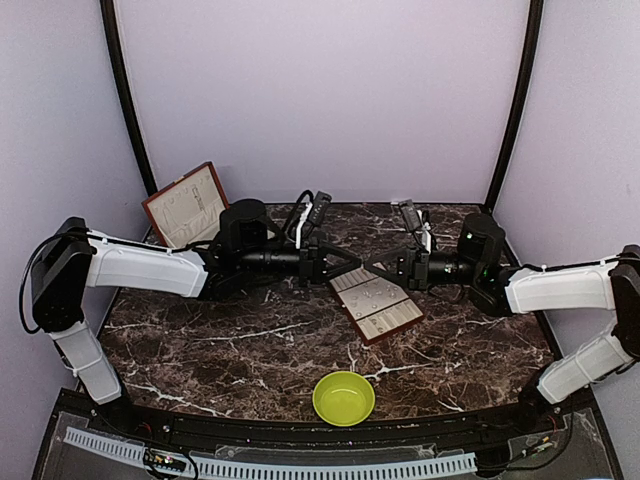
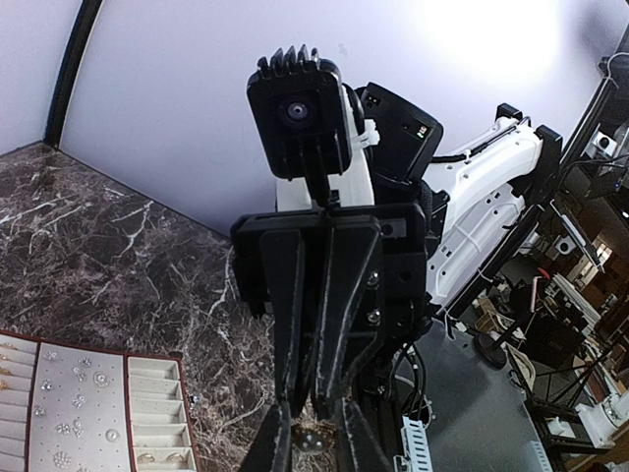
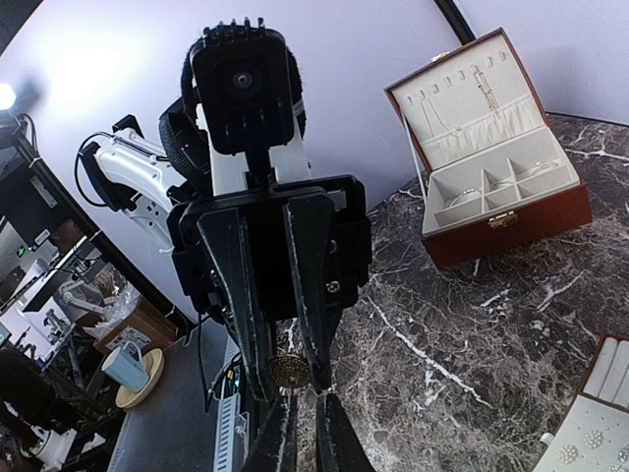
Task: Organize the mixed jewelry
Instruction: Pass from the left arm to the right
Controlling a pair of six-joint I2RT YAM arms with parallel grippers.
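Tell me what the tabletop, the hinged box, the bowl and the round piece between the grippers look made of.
Tabletop: dark polished stone or marble-look laminate, white veins, faint sheen.
Hinged box: glossy red-brown wood or leatherette, cream fabric-like lining, gold clasp.
Bowl: smooth yellow-green plastic, probably; uniform colour.
Round piece: gold-toned metal, seemingly meshed; too small to be sure.

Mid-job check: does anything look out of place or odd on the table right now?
Nothing spilled or damaged. The tray lies skewed, diagonal to the table edge. One small gold piece is off the table, pinched in the left gripper, tip to tip with the right gripper.
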